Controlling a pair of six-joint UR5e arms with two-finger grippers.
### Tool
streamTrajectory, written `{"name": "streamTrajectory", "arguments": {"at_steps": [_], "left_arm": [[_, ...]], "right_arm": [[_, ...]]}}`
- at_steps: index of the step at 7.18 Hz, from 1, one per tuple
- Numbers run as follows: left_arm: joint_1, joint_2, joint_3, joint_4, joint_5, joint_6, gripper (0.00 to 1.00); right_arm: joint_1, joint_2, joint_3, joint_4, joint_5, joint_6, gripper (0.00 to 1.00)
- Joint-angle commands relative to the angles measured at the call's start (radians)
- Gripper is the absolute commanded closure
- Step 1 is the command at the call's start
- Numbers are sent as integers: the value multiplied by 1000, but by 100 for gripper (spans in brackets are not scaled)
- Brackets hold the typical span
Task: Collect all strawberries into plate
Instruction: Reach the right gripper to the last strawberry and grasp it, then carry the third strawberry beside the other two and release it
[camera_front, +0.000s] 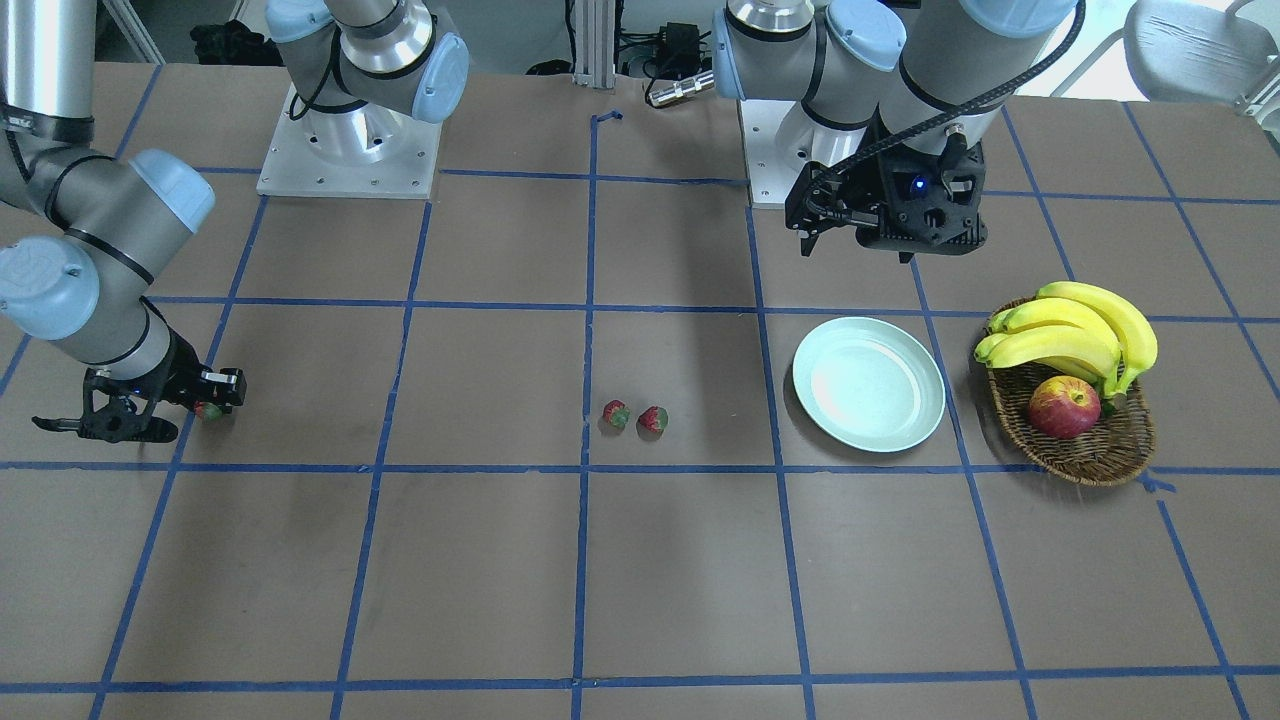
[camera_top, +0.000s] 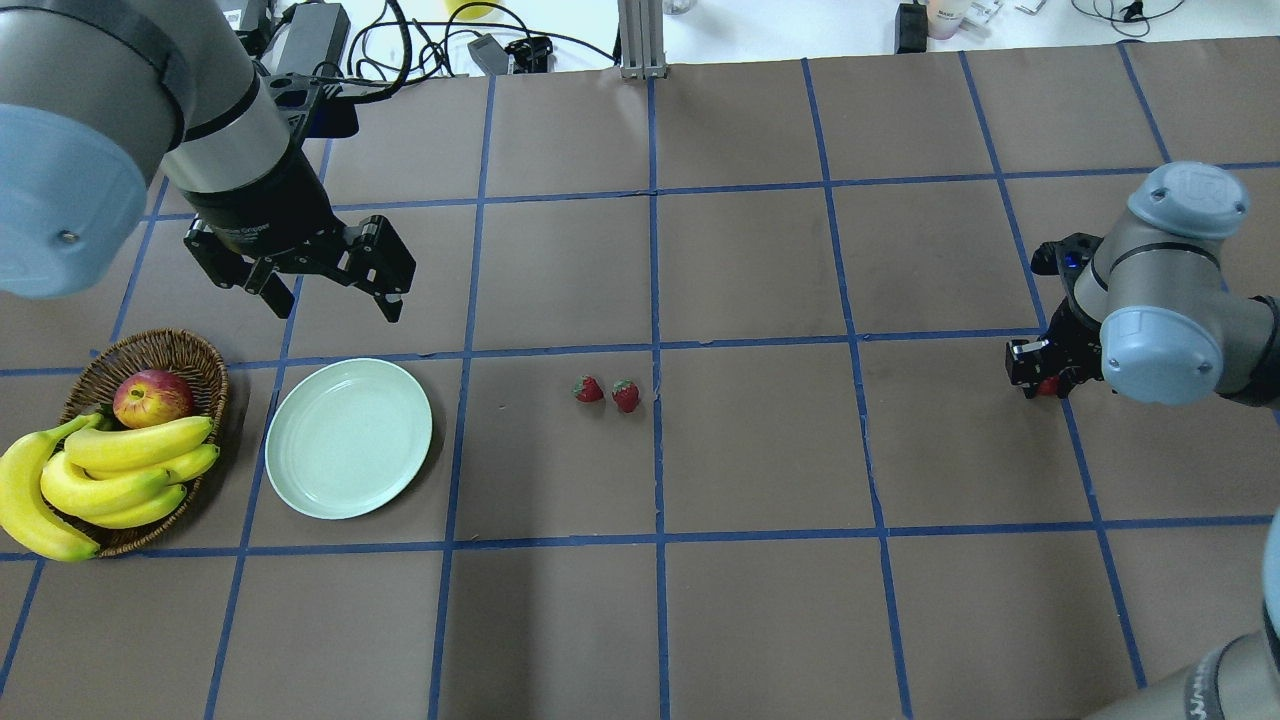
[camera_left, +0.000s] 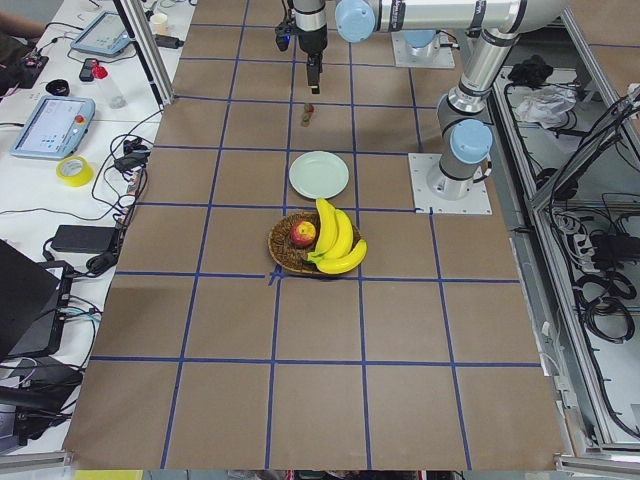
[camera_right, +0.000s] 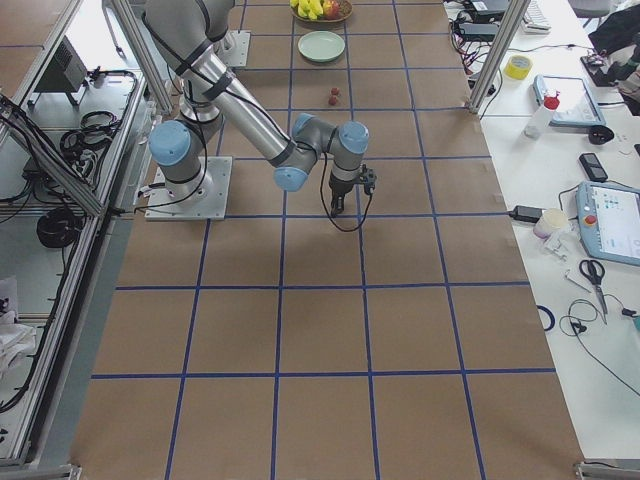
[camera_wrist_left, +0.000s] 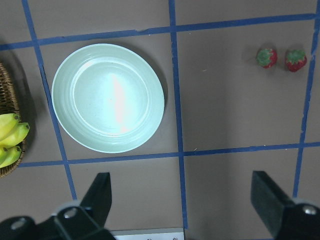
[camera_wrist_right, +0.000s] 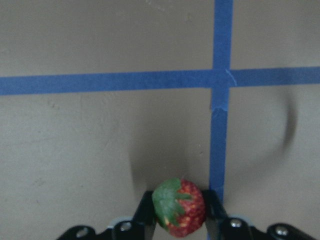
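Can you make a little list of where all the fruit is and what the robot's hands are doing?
plate: empty, next to the basket
loose strawberries: two, side by side on the table
third strawberry: pinched in the right gripper
left gripper: open, up above the table near the plate
basket: bananas and an apple

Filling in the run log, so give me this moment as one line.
right claw: shut on strawberry | left claw: open, raised near plate | plate: empty | two strawberries: loose on table
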Motion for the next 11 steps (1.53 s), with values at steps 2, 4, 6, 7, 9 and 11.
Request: {"name": "streamTrajectory", "arguments": {"at_steps": [2, 4, 6, 7, 9, 11], "left_arm": [[0, 0, 0, 0, -1, 0, 0], [0, 0, 0, 0, -1, 0, 0], [0, 0, 0, 0, 0, 0, 0], [0, 0, 0, 0, 0, 0, 0], [0, 0, 0, 0, 0, 0, 0], [-2, 0, 0, 0, 2, 0, 0]], "right_arm": [[185, -80, -46, 134, -14, 235, 79], [373, -77, -83, 213, 3, 496, 78], [558, -72, -85, 202, 140, 819, 78], [607, -57, -96, 195, 266, 935, 78], [717, -5, -174, 175, 374, 1118, 78], [817, 79, -269, 129, 430, 1249, 78]]}}
